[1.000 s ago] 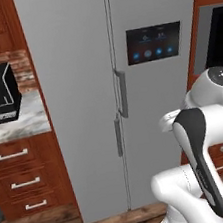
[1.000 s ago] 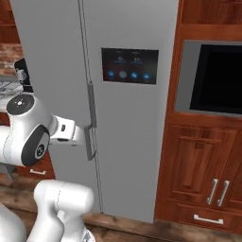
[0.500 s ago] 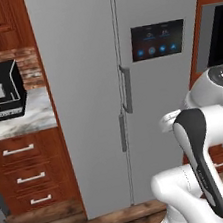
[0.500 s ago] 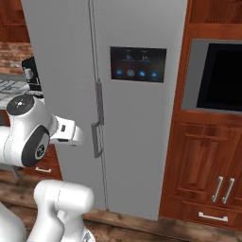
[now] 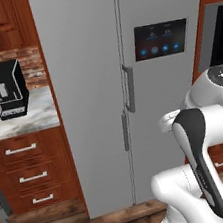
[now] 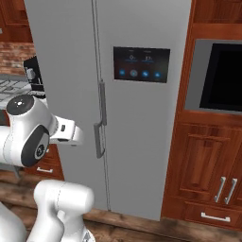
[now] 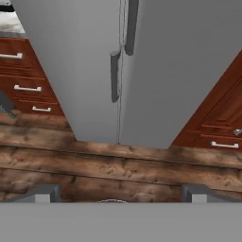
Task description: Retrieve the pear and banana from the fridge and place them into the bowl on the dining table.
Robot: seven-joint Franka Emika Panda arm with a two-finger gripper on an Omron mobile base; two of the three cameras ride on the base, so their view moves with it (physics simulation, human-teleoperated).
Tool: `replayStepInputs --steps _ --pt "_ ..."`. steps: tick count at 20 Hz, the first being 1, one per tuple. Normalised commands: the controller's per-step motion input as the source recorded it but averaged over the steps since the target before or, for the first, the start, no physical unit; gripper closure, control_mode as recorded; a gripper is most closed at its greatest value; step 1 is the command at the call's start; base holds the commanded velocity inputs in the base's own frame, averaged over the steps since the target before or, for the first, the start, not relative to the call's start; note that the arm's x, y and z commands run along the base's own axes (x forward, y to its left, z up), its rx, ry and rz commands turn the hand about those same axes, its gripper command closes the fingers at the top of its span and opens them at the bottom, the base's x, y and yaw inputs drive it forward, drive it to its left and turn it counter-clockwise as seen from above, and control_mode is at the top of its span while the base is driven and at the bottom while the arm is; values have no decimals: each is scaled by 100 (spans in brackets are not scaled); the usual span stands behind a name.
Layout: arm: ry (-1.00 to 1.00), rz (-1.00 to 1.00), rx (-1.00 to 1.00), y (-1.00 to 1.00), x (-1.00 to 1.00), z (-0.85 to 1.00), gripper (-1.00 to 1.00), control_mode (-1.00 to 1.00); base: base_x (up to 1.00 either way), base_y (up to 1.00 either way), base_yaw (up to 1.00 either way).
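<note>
Tall grey two-door fridge [image 5: 129, 80], doors closed and centre frame, presumably hiding the fruit; the gripper [image 7: 120, 193], jaws spread wide and empty, faces its vertical grey bar handles [image 7: 115, 75], ready to open a door.

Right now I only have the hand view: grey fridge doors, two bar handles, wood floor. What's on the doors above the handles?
Observer: A dark touch panel sits on the right door of the fridge, above the handles. Nothing else is mounted on the doors.
Operator: What's left of the fridge, above those drawers?
Observer: A black coffee machine stands on the marble counter, against a brick wall.
Operator: And on the right side?
Observer: A built-in oven with a dark glass front, set in the reddish wooden cabinet beside the fridge.
</note>
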Motion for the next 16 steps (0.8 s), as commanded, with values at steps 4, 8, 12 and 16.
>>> replayStepInputs --steps 4,8,12,16 --pt "-10 0 0 -4 0 0 -100 -100 0 0 0" --pt "-2 0 0 -1 9 2 -100 -100 0 0 0" --pt "-1 0 0 0 43 3 -100 -100 0 0 0" --pt "0 0 2 -3 67 5 -100 -100 0 0 0"
